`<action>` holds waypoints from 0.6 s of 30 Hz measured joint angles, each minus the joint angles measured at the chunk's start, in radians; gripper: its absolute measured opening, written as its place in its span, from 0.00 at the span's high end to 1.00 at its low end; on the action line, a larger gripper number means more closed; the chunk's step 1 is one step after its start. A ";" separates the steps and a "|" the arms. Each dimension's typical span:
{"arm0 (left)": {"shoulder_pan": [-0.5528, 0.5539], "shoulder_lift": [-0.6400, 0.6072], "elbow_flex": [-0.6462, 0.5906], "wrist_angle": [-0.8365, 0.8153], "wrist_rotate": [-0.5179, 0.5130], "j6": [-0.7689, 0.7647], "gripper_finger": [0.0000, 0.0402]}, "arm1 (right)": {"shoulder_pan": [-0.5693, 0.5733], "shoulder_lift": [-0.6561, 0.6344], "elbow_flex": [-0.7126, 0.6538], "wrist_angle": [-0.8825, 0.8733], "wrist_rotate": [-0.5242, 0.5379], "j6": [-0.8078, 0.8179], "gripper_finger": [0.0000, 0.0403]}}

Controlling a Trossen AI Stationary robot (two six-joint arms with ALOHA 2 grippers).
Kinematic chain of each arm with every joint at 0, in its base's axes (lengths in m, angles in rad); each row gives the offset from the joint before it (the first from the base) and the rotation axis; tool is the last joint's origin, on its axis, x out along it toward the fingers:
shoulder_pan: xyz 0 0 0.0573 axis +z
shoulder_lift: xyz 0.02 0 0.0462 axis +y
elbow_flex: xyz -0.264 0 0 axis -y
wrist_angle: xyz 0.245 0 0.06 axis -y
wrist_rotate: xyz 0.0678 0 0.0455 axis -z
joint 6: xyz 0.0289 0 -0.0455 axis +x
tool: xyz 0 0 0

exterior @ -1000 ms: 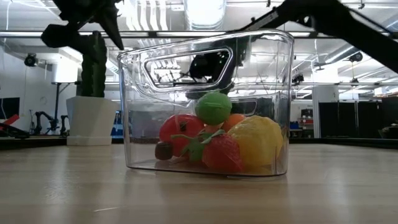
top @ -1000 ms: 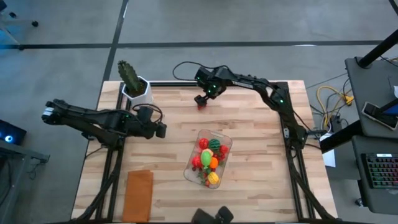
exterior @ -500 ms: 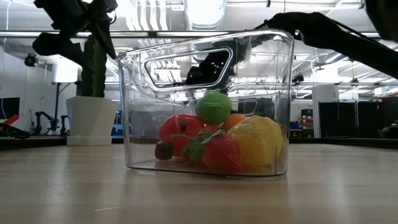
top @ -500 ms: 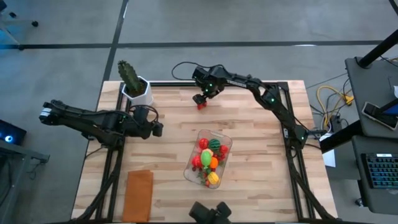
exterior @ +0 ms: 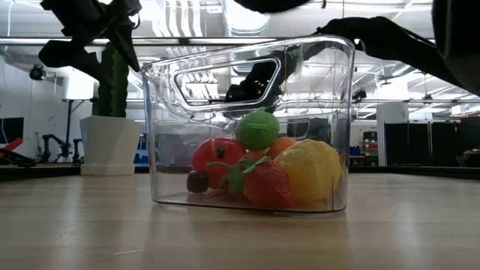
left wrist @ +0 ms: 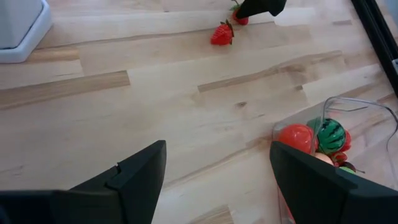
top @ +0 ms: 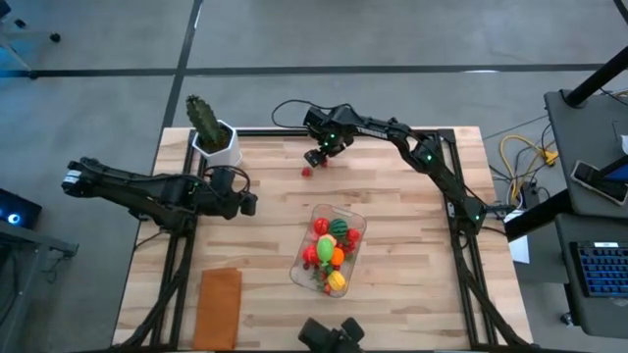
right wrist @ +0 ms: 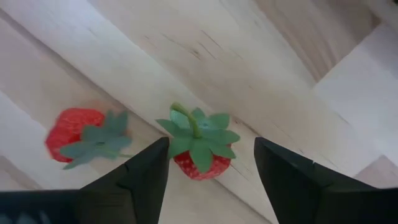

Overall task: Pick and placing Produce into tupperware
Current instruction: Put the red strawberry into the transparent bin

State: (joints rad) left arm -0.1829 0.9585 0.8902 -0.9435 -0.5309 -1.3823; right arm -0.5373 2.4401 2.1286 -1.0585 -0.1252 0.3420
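The clear tupperware [top: 329,245] stands mid-table and holds several pieces of produce, red, green, orange and yellow [exterior: 259,165]. Two red strawberries with green leaves lie on the wood near the far edge. My right gripper [right wrist: 210,144] points down over one strawberry [right wrist: 200,163], open, with a finger on either side of it. The other strawberry [right wrist: 74,127] lies loose just beside it [top: 306,172]. My left gripper [left wrist: 217,180] hangs open above bare wood to the left of the tupperware [top: 250,204], with nothing between its fingers. My right gripper comes from above with a finger on each side of the strawberry, which lies on the table. One finger [right wrist: 149,174] stands at the leaves [right wrist: 174,140]; the other shows a narrow gap. I cannot tell whether either finger touches it.
A green cactus in a white pot [top: 208,126] stands at the far left corner. A flat orange-brown rectangle [top: 219,304] lies near the front left. Bare wood lies between the tupperware and the strawberries.
My right gripper has sunk toward the table over the strawberries near the far edge. One strawberry now shows apart from the gripper, a little toward the near left; before, the red showed right under it.
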 joint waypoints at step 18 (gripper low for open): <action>0.000 0.001 -0.010 0.000 0.001 0.001 0.32 | 0.000 0.016 -0.002 -0.011 -0.007 -0.003 0.66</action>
State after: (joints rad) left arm -0.1829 0.9596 0.8806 -0.9432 -0.5297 -1.3815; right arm -0.5373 2.4565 2.1265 -1.0693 -0.1317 0.3391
